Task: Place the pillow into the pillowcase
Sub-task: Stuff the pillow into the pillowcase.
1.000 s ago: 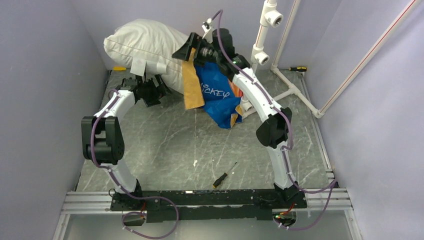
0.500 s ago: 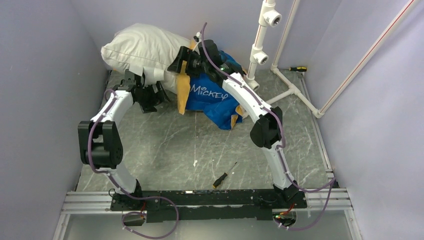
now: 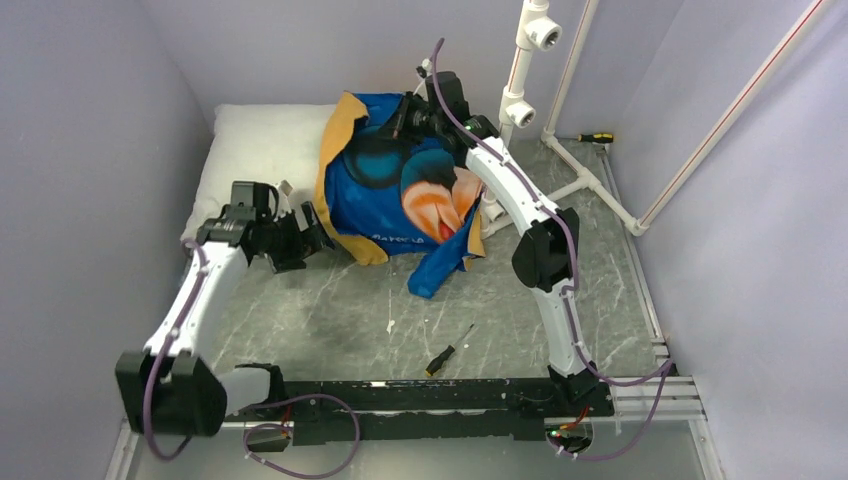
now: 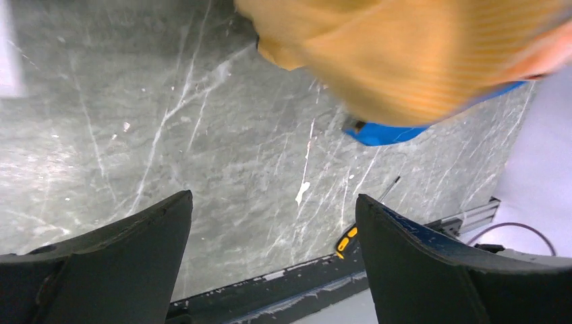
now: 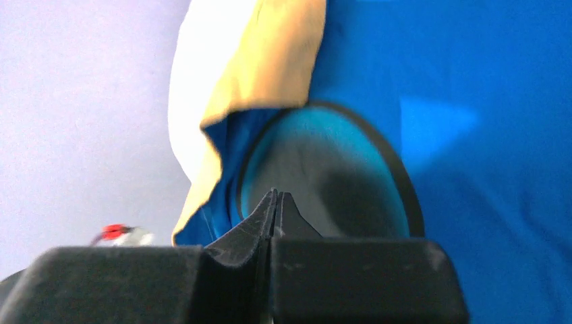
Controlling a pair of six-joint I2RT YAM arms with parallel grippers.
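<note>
Though well begun, judged incomplete. Found the pillowcase [image 3: 400,190] just left of the white pipe frame [image 3: 525,90], blue printed side up, orange lining showing along the left edge. Found the pillow [image 3: 260,150] farther left of the pipe frame, flat on the tabletop [image 3: 330,300], right end covered by the case, left part bare. Found the right fingers [image 5: 260,219] pressed together at the case's far edge, close to the pipe frame; cannot tell if pinching fabric or nothing. Found the left fingers [image 4: 121,250] spread wide, holding nothing, well left of the pipe frame on its near side, just beside the orange hem.

Recommended for the step in hand, judged as drawing the case along the pillow: take the open hem with the left fingers, grip one layer only, and pull low and even away from the pipe frame while holding the far edge taut with the right. Avoid dragging the pillow along with the fabric; expect soft stuffing to bunch at the mouth.

Unable to place the pillow as inside the case or merely beneath it. Unable to read the print, blurred in the right wrist view. Cannot see the pillow's near corner, masked by the left arm [image 3: 200,290]. Also noted a screwdriver [image 3: 445,352] well apart from the pipe frame, on its near side.
</note>
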